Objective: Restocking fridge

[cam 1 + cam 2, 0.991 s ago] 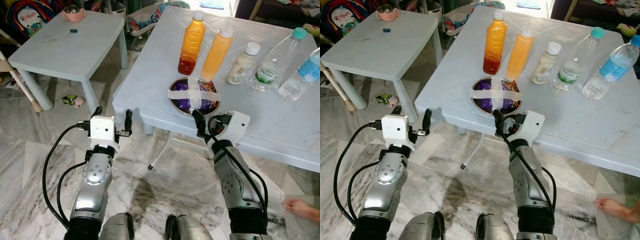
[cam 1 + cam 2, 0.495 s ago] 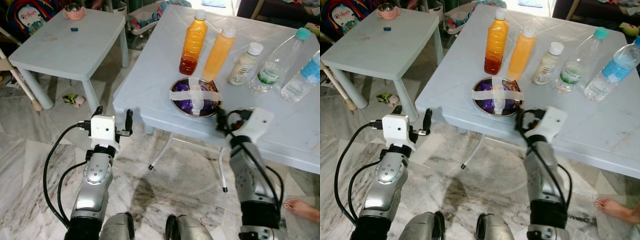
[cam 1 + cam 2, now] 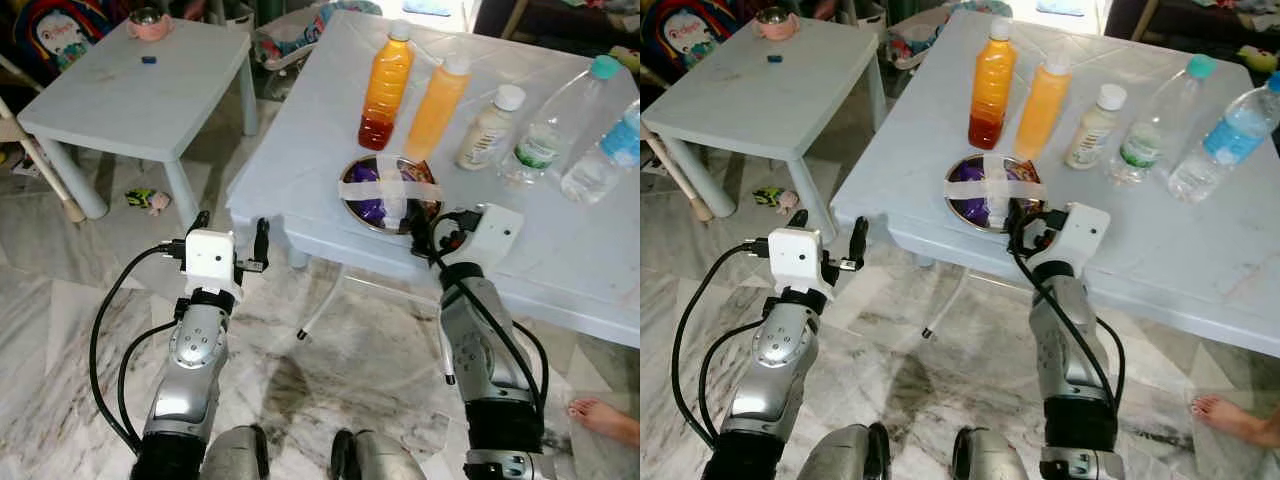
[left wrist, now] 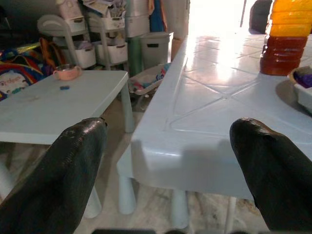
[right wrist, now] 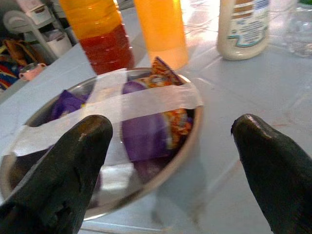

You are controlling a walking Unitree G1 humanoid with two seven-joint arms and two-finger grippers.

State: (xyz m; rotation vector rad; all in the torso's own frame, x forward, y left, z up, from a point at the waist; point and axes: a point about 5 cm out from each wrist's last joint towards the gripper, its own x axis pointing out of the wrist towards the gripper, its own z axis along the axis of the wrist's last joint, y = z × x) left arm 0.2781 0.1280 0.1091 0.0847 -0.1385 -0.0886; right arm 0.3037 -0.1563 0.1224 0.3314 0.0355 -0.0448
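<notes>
A steel bowl [image 3: 390,192] crossed with white tape holds purple snack packets near the front edge of the big pale table [image 3: 300,160]. Behind it stand two orange juice bottles [image 3: 384,87] [image 3: 436,108], a white bottle [image 3: 487,127] and two water bottles [image 3: 548,125] [image 3: 605,150]. My right gripper [image 3: 430,232] is open at the table's front edge, just in front of the bowl [image 5: 112,141], with nothing between its fingers. My left gripper [image 3: 230,232] is open and empty, held off the table's left corner [image 4: 161,151] above the floor.
A low small table [image 3: 130,90] with a pink cup [image 3: 147,22] stands to the left. Toys lie on the marble floor [image 3: 145,202] under it. A person's bare foot [image 3: 600,415] rests on the floor at the lower right. Storage racks [image 4: 97,39] stand further back.
My right arm swung out to the right of the bowl, then came back to the bowl's front right rim. The left arm has barely moved.
</notes>
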